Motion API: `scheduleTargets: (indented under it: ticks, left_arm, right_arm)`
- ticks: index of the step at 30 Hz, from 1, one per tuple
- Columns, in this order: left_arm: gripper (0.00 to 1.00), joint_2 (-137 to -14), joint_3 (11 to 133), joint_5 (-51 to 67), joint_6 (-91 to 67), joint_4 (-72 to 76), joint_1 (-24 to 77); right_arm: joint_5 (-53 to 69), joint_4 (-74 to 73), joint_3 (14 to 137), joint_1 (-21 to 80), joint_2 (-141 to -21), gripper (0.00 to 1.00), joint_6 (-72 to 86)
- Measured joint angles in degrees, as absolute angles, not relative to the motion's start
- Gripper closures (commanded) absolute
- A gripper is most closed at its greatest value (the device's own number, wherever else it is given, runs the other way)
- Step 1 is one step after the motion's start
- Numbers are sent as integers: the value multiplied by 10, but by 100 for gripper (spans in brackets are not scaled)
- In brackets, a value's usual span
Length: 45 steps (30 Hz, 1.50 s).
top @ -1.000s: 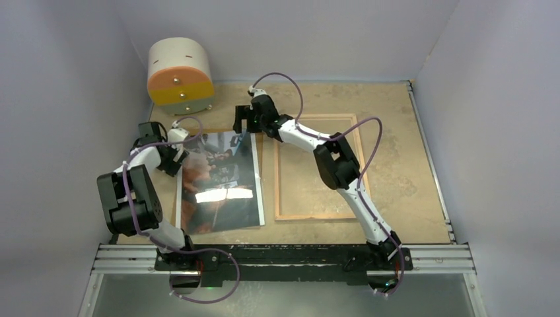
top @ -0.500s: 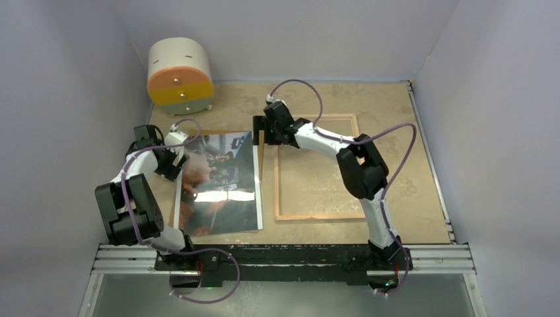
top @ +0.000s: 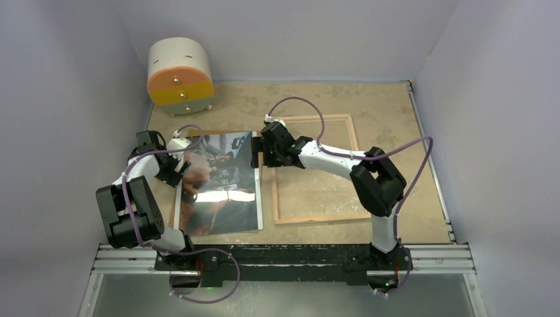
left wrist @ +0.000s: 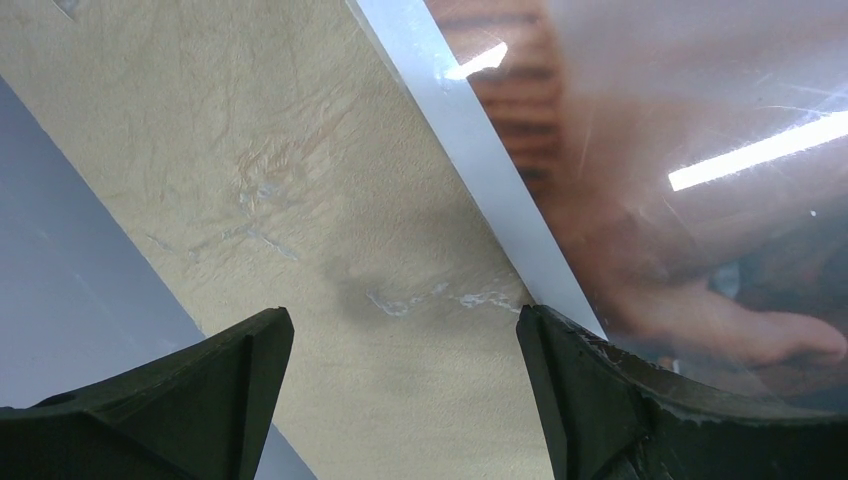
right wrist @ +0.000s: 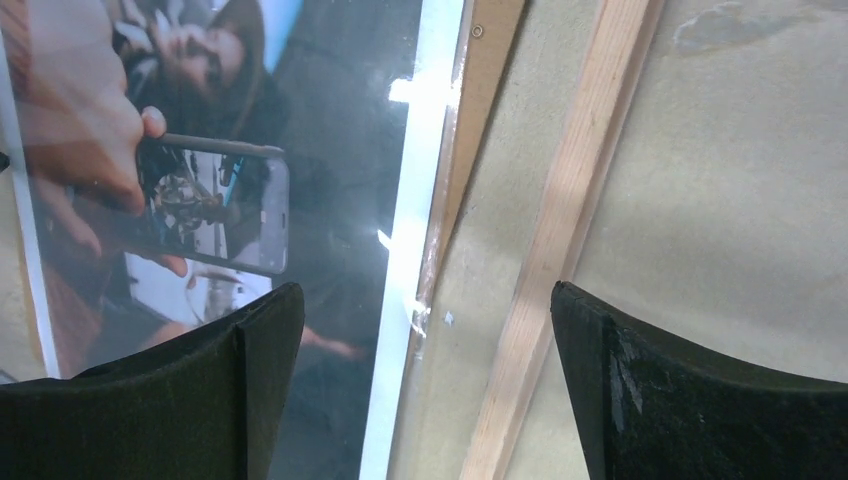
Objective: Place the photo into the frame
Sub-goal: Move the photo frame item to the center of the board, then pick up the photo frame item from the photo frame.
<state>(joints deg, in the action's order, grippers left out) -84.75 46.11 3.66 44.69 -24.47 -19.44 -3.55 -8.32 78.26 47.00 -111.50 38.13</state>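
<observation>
The photo (top: pixel 221 181) lies face up on the table, left of centre. It is glossy and dark, with a white border. The frame (top: pixel 315 219) lies to its right, wooden rim up. My left gripper (top: pixel 173 166) is open and empty at the photo's left edge. In the left wrist view (left wrist: pixel 402 320) bare table shows between the fingers and the photo's border (left wrist: pixel 480 160) runs beside the right finger. My right gripper (top: pixel 261 153) is open and empty. In the right wrist view (right wrist: pixel 428 295) it straddles the photo's right edge (right wrist: pixel 415 150) and the frame's left rim (right wrist: pixel 580 180).
A brown backing board (right wrist: pixel 478 90) lies under the photo, its edge showing along the right side. A round white cabinet with orange and yellow drawers (top: pixel 179 76) stands at the back left. The walls close in on the left, back and right.
My right gripper has moved nearer and to the right, from the photo's far right corner to the gap between photo and frame. The photo's right edge has settled flat. My left gripper has shifted slightly nearer.
</observation>
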Motion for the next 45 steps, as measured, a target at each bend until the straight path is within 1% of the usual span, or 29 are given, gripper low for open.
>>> scheduleTargets:
  ticks: [3, 6, 8, 11, 17, 22, 29, 34, 41, 45]
  left_arm:
    - [12, -843, 457, 42, 447, -244, -194]
    - [12, -843, 454, 42, 447, -240, -194]
    - [12, -843, 454, 43, 447, -240, -194]
    - [13, -843, 454, 43, 447, -240, -194]
    - [13, -843, 454, 43, 447, -240, -194]
    - [13, -843, 454, 44, 447, -240, -194]
    - [13, -843, 453, 46, 446, -237, -194]
    - [13, -843, 451, 46, 446, -231, -194]
    - [13, -842, 439, 40, 446, -211, -183]
    - [13, -840, 432, 36, 445, -198, -171]
  right_arm:
    - [-88, -126, 809, 488, -1102, 6, 375]
    - [-126, -145, 829, 501, -1092, 10, 369]
    - [-126, -142, 826, 509, -1078, 15, 366]
    - [-91, -117, 809, 514, -1067, 19, 370]
    - [-13, -87, 801, 517, -1118, 17, 382]
    - [12, -87, 796, 514, -1162, 18, 393]
    - [10, -78, 780, 491, -1153, 19, 404]
    - [17, -59, 756, 484, -1140, 23, 409]
    - [81, -19, 705, 485, -1116, 25, 449]
    - [119, -2, 692, 485, -1114, 29, 472]
